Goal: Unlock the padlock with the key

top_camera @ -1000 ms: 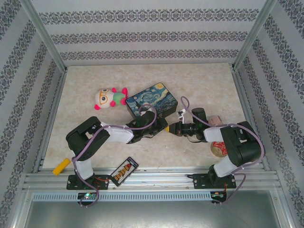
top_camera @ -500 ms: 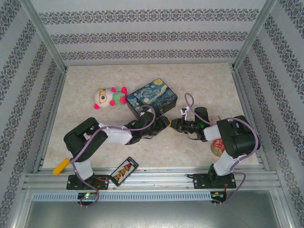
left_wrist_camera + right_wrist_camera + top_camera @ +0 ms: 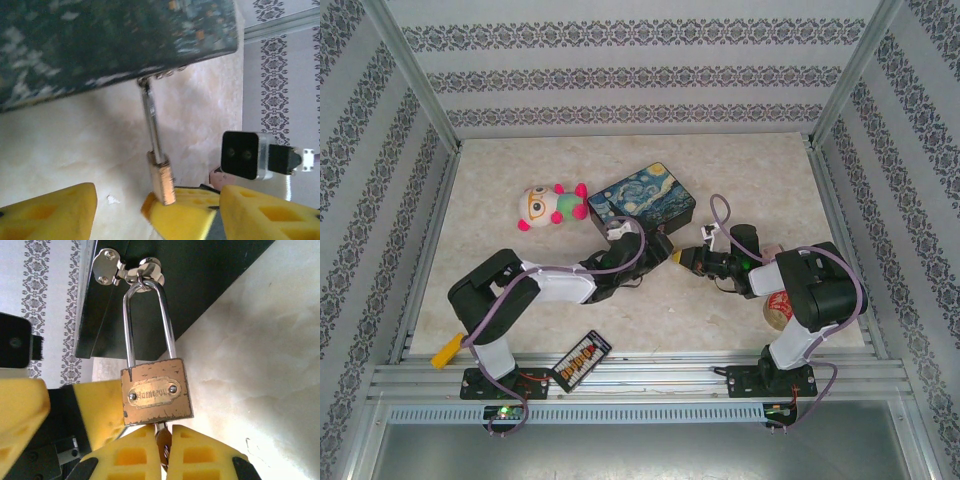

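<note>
Padlock: brass, hanging by its silver shackle from the hasp on the near side of the Starry Night tin box
Key: mostly hidden, a sliver at the padlock's underside
Right gripper: yellow fingers pinched narrow on the key, tips touching the padlock's lower edge
Left gripper: spread wide, holding nothing, one finger just beside the padlock

The table has a pale marble-like top. A plush doll lies at upper left, with a painted box just beside it. A yellow block is at the lower left edge and a tape roll at lower right.
</note>
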`<control>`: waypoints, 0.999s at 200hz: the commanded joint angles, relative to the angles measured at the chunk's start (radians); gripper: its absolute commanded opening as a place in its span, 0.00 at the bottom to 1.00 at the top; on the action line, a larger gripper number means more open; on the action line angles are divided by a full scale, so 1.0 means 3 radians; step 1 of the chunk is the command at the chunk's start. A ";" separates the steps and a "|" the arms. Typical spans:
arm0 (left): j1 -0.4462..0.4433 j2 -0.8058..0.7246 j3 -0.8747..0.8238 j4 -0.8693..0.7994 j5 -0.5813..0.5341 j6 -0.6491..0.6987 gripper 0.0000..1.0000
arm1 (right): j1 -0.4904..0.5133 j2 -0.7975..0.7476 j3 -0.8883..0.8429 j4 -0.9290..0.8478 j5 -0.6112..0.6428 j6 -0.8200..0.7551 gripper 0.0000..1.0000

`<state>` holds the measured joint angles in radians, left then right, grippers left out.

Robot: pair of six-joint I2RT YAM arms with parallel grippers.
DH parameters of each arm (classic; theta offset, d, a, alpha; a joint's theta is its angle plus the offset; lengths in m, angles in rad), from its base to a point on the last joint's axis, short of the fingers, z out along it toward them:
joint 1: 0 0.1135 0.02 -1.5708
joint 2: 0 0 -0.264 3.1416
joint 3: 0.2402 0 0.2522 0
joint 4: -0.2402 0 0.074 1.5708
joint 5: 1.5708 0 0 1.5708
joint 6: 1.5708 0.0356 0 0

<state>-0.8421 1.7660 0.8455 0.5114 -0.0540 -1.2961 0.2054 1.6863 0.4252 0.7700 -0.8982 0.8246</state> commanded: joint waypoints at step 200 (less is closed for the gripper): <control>0.0031 0.0646 0.0882 -0.0609 -0.0260 0.0209 0.38 | 0.0145 -0.0006 0.0222 -0.0054 0.0231 -0.0013 0.00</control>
<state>-0.8421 1.9320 1.0744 0.3222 -0.1463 -1.2556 0.2401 1.6863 0.4648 0.7494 -0.8471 0.8234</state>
